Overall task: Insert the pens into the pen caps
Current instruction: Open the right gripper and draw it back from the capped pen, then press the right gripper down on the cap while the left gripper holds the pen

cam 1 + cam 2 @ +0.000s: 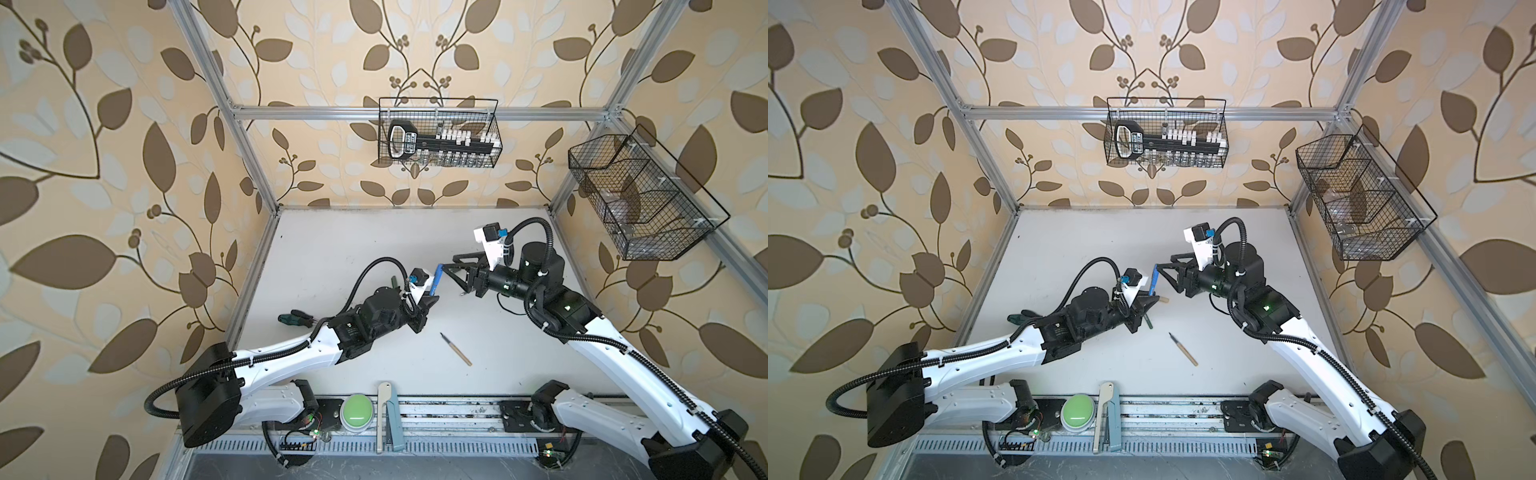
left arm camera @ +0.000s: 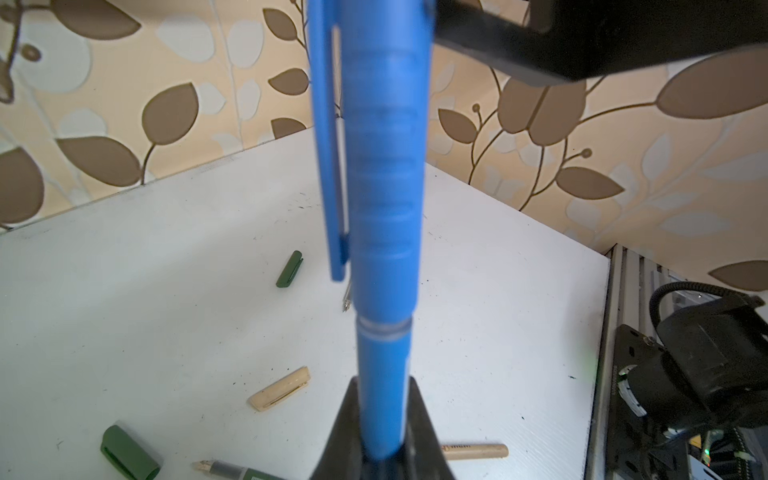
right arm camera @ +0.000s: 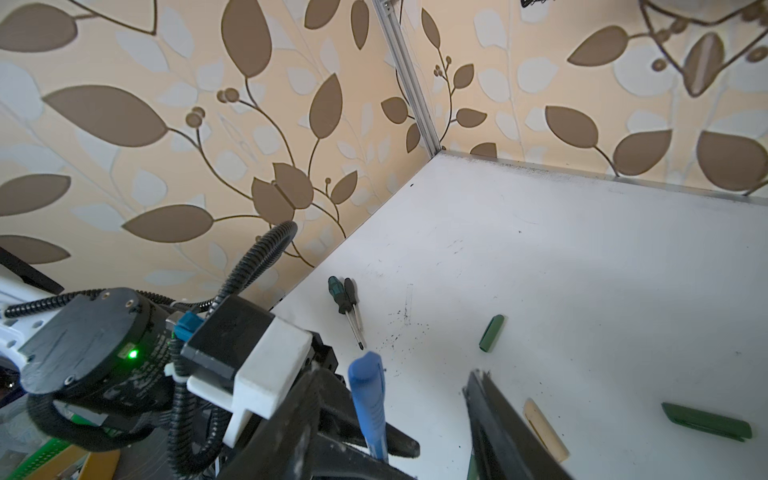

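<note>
Left gripper (image 2: 382, 395) is clamped hard on the blue pen (image 2: 382, 357), pinching low on the barrel. The pen stands up out of the fingertips, clear of the table (image 2: 166, 291). Blue cap (image 2: 386, 166) sits over the pen's far end with the clip off to one side. A pale ring shows at the cap/barrel joint, so can't tell if it's fully clicked home. Right gripper (image 3: 399, 374) is about half open and grips nothing. The cap's tip stands between its jaws, nearer one of them; contact unclear. The rest lies on the table: tan cap (image 2: 279, 388) just past the left gripper's tips, green pen (image 2: 245, 473) under them, green cap (image 2: 289, 269) further out, second green cap (image 2: 129, 453) off to the side. Uncapped tan pen (image 1: 456, 349) is well apart from both grippers, toward the arm bases. My read on handling: light, stiff, smooth plastic, so the round barrels will roll and can twist in a pinch. Take pens mid-barrel, off the nib, which looks like the fragile bit. Take caps across the body, not by the thin clip. Writing: the bands on the blue cap are blurred, and a small mark near the tan pen's blunt end is too small to read. Same for the label on the black tool (image 1: 415, 139) in the wire basket (image 1: 438, 101).
</note>
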Tool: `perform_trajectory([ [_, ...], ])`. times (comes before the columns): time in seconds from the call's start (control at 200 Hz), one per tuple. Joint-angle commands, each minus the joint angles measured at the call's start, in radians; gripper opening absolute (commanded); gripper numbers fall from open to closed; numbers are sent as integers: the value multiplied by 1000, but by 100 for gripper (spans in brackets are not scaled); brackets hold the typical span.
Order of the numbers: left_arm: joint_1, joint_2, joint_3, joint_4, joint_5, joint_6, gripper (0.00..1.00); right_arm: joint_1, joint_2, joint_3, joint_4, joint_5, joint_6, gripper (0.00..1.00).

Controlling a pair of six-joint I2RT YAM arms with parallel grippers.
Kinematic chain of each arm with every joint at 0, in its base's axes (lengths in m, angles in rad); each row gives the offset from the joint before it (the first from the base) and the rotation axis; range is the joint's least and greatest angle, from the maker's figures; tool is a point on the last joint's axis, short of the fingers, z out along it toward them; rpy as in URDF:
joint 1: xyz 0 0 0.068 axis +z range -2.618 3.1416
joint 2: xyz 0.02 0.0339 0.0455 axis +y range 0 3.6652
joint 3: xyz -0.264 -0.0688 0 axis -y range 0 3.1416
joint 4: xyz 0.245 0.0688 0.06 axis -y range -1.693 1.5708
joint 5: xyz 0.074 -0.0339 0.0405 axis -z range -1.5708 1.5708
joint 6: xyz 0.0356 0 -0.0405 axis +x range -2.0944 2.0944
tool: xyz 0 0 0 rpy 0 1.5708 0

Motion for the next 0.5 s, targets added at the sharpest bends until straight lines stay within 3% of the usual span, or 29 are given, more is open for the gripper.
perform_trajectory([
  [0.0, -1, -9, 6, 48, 20, -13, 0, 2, 4, -2, 63, -69, 15, 57],
  [0.495, 0, -5, -11, 78, 30, -18, 0, 10, 81, 15, 87, -140, 40, 54],
])
